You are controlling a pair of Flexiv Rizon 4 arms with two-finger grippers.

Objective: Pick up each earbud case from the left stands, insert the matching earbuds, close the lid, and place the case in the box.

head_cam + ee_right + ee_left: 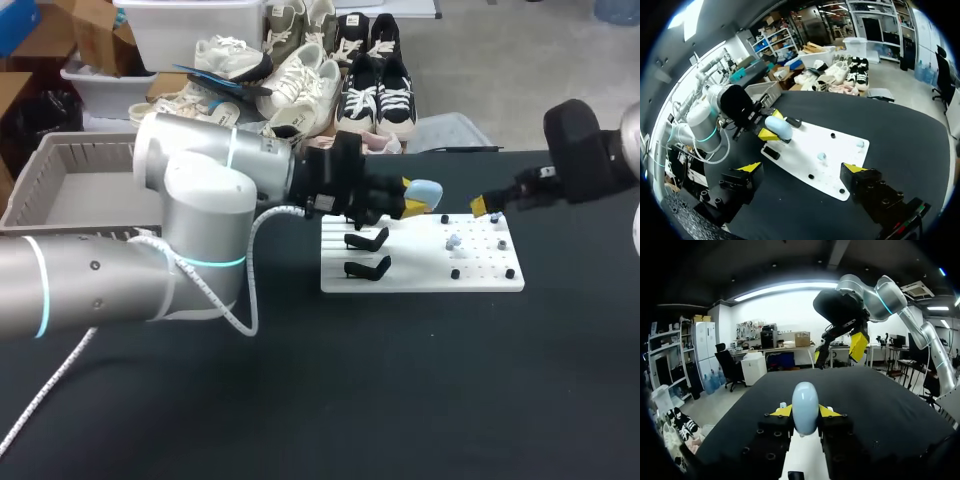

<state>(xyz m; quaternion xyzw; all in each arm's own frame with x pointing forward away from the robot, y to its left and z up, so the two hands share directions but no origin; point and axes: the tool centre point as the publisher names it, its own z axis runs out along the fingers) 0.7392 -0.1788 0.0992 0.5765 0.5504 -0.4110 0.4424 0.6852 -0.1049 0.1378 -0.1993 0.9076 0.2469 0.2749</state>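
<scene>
We are gripping the pale blue earbud case in our left pincer, while our right pincer is standing open before the white board.

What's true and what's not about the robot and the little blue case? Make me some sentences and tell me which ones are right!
1. The left gripper holds a light blue earbud case between its fingers. True.
2. The right gripper is squeezing an earbud. False: it is open and holds nothing.
3. Both black stands carry cases. False: the two stands are bare.
4. A light blue earbud sits on the white board. True.
</scene>
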